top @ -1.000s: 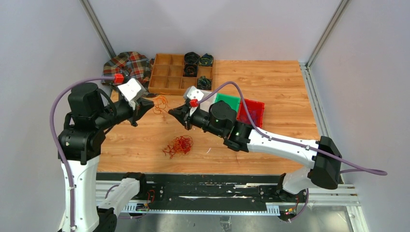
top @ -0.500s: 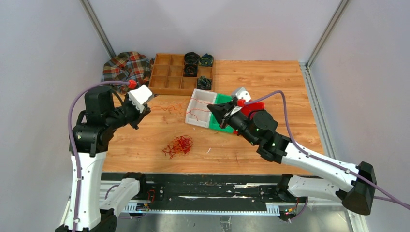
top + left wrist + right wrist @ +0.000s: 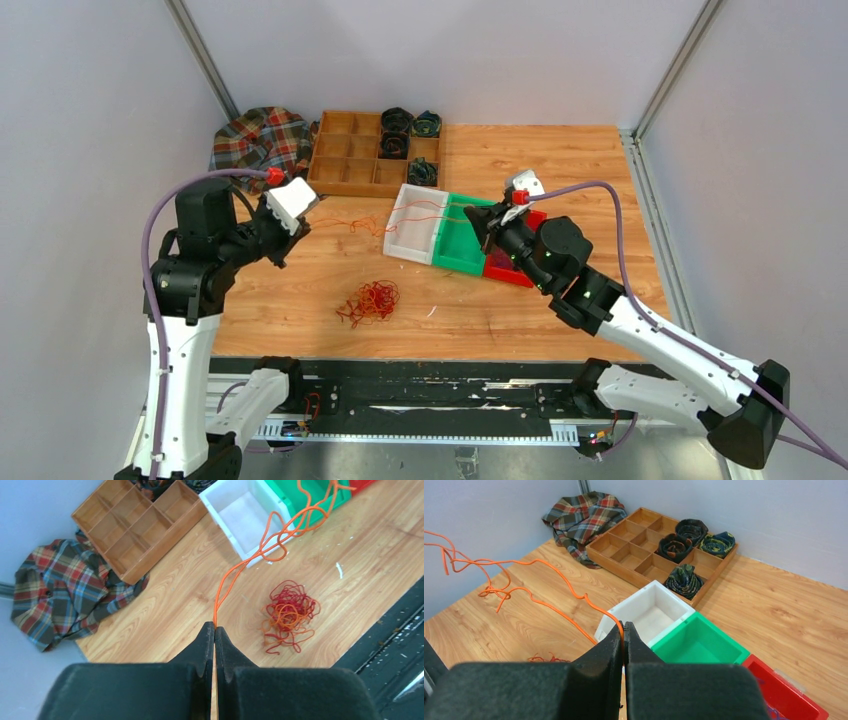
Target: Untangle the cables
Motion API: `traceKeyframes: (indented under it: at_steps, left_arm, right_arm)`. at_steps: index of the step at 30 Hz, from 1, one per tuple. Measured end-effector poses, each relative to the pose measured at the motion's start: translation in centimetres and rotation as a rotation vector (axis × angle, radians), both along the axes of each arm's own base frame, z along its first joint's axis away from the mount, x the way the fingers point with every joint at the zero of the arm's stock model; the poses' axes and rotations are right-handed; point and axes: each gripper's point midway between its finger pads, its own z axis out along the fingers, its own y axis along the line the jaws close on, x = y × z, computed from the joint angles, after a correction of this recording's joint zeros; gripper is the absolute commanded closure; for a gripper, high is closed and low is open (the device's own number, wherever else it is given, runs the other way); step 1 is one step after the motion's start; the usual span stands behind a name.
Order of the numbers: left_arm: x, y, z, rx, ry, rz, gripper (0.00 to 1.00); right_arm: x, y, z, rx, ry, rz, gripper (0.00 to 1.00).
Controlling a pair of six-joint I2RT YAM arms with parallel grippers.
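Observation:
A single orange cable (image 3: 375, 225) stretches between my two grippers, passing over the white bin (image 3: 400, 245). My left gripper (image 3: 306, 218) is shut on one end of it; in the left wrist view the strand (image 3: 260, 550) leaves the closed tips (image 3: 214, 626) and loops away. My right gripper (image 3: 474, 220) is shut on the other end above the green bin (image 3: 455, 262); in the right wrist view the cable (image 3: 585, 598) enters the closed tips (image 3: 623, 625). A tangled bunch of red and orange cables (image 3: 372, 300) lies on the table in front, also in the left wrist view (image 3: 287, 612).
A red bin (image 3: 510, 275) sits beside the green one, partly under my right arm. A wooden divided tray (image 3: 345, 160) with dark coiled rolls (image 3: 397, 120) stands at the back. A plaid cloth (image 3: 260, 135) lies at the back left.
My right gripper has moved right, from beside the left gripper to over the green bin, drawing the orange cable out. My left gripper moved down a little.

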Motion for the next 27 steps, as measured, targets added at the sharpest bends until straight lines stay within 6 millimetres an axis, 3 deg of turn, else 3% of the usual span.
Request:
traceKeyframes:
  at_steps: [5, 8, 12, 18, 20, 23, 27]
  left_arm:
    - [-0.8, -1.5, 0.2, -0.059, 0.01, -0.07, 0.85]
    - [-1.4, -2.0, -0.4, -0.082, 0.031, -0.099, 0.48]
    - [-1.8, -2.3, -2.3, -0.088, 0.076, -0.114, 0.2]
    - [-1.9, -2.1, -5.7, -0.068, 0.153, -0.115, 0.17]
    - [-2.1, -2.0, -6.3, -0.056, 0.16, -0.119, 0.14]
    - [-2.3, -1.7, -7.1, -0.026, 0.157, -0.128, 0.02]
    - [-2.6, -1.3, -8.6, 0.01, 0.178, -0.134, 0.02]
  right_arm:
    - [0.6, -0.5, -0.7, -0.029, 0.024, -0.019, 0.99]
    - [1.3, -0.7, -0.1, -0.027, 0.023, -0.035, 0.99]
    - [2.4, -0.9, 1.3, -0.017, 0.014, -0.048, 0.99]
    - [3.8, -1.0, 2.4, -0.025, 0.009, -0.054, 1.0]
    - [4.3, -1.3, 2.2, -0.035, 0.016, -0.061, 1.0]
    - [5.0, -2.0, 1.7, -0.047, 0.028, -0.081, 0.99]
    - [5.8, -2.5, 1.1, -0.066, 0.039, -0.098, 0.99]
